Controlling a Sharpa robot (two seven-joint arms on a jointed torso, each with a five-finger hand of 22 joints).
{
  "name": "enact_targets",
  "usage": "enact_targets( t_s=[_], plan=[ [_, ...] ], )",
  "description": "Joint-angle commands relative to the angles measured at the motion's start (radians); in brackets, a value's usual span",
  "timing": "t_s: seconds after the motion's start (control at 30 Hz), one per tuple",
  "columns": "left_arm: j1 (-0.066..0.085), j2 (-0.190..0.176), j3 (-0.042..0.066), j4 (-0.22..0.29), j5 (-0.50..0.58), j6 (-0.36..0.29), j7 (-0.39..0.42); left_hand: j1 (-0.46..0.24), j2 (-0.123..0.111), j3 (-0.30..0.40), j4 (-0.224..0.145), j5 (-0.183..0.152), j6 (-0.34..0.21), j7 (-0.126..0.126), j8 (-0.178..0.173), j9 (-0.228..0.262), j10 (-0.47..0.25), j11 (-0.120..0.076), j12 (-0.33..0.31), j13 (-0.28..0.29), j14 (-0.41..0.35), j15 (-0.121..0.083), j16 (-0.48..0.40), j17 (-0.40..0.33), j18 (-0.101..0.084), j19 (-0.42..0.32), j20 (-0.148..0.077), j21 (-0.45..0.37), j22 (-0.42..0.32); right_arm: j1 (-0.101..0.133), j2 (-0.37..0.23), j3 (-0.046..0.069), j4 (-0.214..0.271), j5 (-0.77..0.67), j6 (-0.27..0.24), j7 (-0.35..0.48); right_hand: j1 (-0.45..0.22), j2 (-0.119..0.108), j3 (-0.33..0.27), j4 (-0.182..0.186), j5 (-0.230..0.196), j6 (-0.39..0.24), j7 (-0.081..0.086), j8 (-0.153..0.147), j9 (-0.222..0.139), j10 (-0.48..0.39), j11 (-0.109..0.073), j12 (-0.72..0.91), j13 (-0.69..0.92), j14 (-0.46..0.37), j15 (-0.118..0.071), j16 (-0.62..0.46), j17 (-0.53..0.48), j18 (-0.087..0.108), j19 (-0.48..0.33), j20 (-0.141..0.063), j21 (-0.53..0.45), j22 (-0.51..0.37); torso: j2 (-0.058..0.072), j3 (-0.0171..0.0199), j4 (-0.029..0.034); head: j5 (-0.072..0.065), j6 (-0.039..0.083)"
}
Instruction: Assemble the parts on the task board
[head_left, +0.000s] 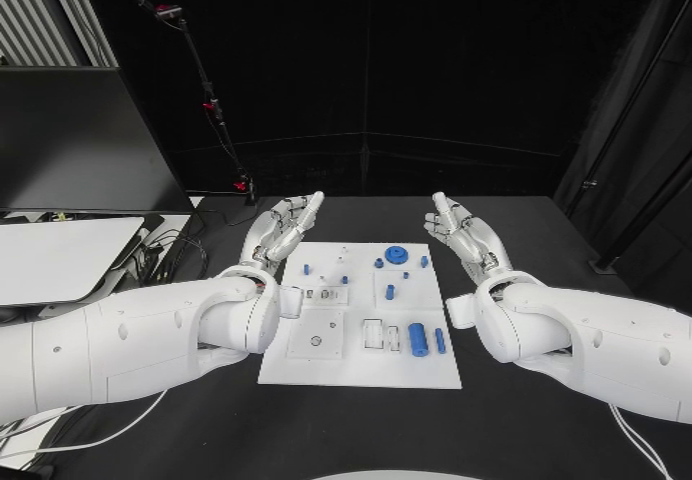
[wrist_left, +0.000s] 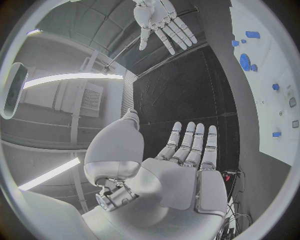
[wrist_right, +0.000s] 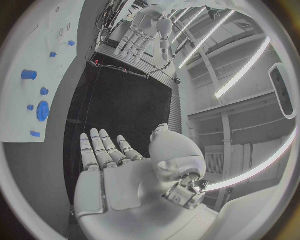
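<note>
both the left robot hand (head_left: 283, 228) and the right robot hand (head_left: 464, 238) hang flat and spread, holding nothing, with the task board (head_left: 364, 372) on the table (head_left: 519, 420) between them. no assembly step looks begun; the blue parts (head_left: 417, 339) lie loose on the board, so the next move likely calls for one robot hand to reach inward and pick a part.

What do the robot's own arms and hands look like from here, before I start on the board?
Both arms are bulky, rounded glossy white shells with a ring joint at each wrist. The left hand and right hand are white, many-fingered, with segmented fingers and smooth pale palm plates, seen close in the wrist views. A thin white cable trails under the left arm and another under the right.
</note>
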Motion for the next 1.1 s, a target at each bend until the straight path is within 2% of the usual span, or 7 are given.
enact_targets(
  t_s=[0.03,0.17,0.3,0.33,0.37,0.77,1.1],
  plan=[
    [0.022,-0.003,-0.021,0.004,-0.03,0.056,0.321,0.016,0.0,0.0,0.006,0.004,0.007,0.152,0.011,0.001,0.007,0.004,0.012,0.001,0.001,0.008,0.014,0.002,0.018,0.007,0.002,0.006,0.002,0.014,0.004,-0.013,-0.004,-0.171,0.094,0.026,0.008,0.001,-0.003,0.001,0.006,0.008,0.18,0.003,0.001,0.0,0.004,0.003,0.001,0.0,0.003,0.003,0.001,0.011,-0.002,0.007,0.002,0.001,0.0,-0.0001,-0.0004,0.0,0.0],
    [0.042,-0.006,-0.048,0.005,-0.035,0.07,0.388,0.016,0.003,0.001,0.005,0.004,0.007,0.152,0.011,0.001,0.008,0.005,0.013,0.001,0.002,0.009,0.014,0.002,0.017,0.007,0.003,0.007,0.003,0.023,0.006,-0.026,-0.008,-0.208,0.112,0.029,0.009,0.001,-0.003,0.001,0.006,0.008,0.18,0.003,0.001,0.0,0.004,0.004,0.001,0.0,0.004,0.004,0.001,0.011,-0.001,0.007,0.002,0.001,0.0,-0.0001,-0.0004,0.0,0.0],
    [0.053,-0.007,-0.063,0.005,-0.038,0.077,0.423,0.016,0.008,0.002,0.005,0.005,0.01,0.153,0.013,0.001,0.012,0.008,0.015,0.002,0.005,0.013,0.016,0.002,0.017,0.01,0.007,0.01,0.004,0.025,0.007,-0.028,-0.009,-0.214,0.115,0.029,0.01,0.002,-0.003,0.001,0.006,0.008,0.18,0.003,0.001,0.001,0.004,0.005,0.001,0.0,0.004,0.005,0.001,0.011,-0.001,0.007,0.002,0.001,0.0,-0.0001,-0.0004,0.0,0.0],
    [0.054,-0.007,-0.064,0.005,-0.038,0.078,0.425,0.017,0.013,0.004,0.005,0.006,0.011,0.154,0.014,0.001,0.015,0.009,0.016,0.002,0.006,0.015,0.017,0.002,0.017,0.011,0.009,0.012,0.004,0.025,0.007,-0.028,-0.009,-0.214,0.115,0.029,0.01,0.002,-0.003,0.001,0.006,0.008,0.18,0.003,0.001,0.001,0.004,0.005,0.001,0.0,0.004,0.005,0.001,0.011,-0.001,0.007,0.002,0.001,0.0,-0.0001,-0.0004,0.0,0.0],
    [0.054,-0.015,-0.064,0.002,-0.038,0.093,0.411,0.017,0.015,0.004,0.005,0.006,0.012,0.154,0.014,0.001,0.016,0.009,0.017,0.002,0.007,0.016,0.017,0.002,0.017,0.013,0.01,0.014,0.005,0.025,0.012,-0.028,-0.023,-0.214,0.126,0.019,0.011,0.002,-0.003,0.001,0.006,0.008,0.18,0.003,0.0,0.001,0.004,0.006,0.001,0.001,0.004,0.006,0.001,0.011,-0.001,0.008,0.003,0.001,0.0,-0.0003,0.0004,0.007,-0.021],
    [0.055,-0.012,-0.064,-0.005,-0.038,0.11,0.397,0.025,0.019,0.003,0.004,0.013,0.036,0.155,0.02,0.001,0.049,0.016,0.026,0.0,0.035,0.029,0.023,0.001,0.022,0.034,0.03,0.039,0.012,0.025,0.017,-0.028,-0.043,-0.214,0.166,0.014,0.03,0.006,0.002,0.001,0.006,0.003,0.179,-0.003,-0.003,0.01,0.006,0.023,0.002,0.01,0.013,0.02,0.001,0.01,0.003,0.015,0.006,0.003,0.005,0.0015,0.0038,0.018,-0.033],
    [0.069,-0.016,-0.064,-0.015,-0.038,0.122,0.373,0.026,0.016,-0.001,0.005,0.013,0.064,0.155,0.02,0.0,0.071,0.017,0.023,-0.001,0.04,0.036,0.013,-0.001,0.028,0.029,0.043,0.038,0.01,0.025,0.016,-0.028,-0.055,-0.214,0.194,0.005,0.06,0.007,0.021,0.002,0.006,0.005,0.178,0.008,-0.003,0.042,0.007,0.076,0.008,0.095,0.008,0.102,0.011,0.013,0.007,0.014,0.01,0.005,0.029,-0.0007,0.0094,0.012,-0.031]
  ],
)
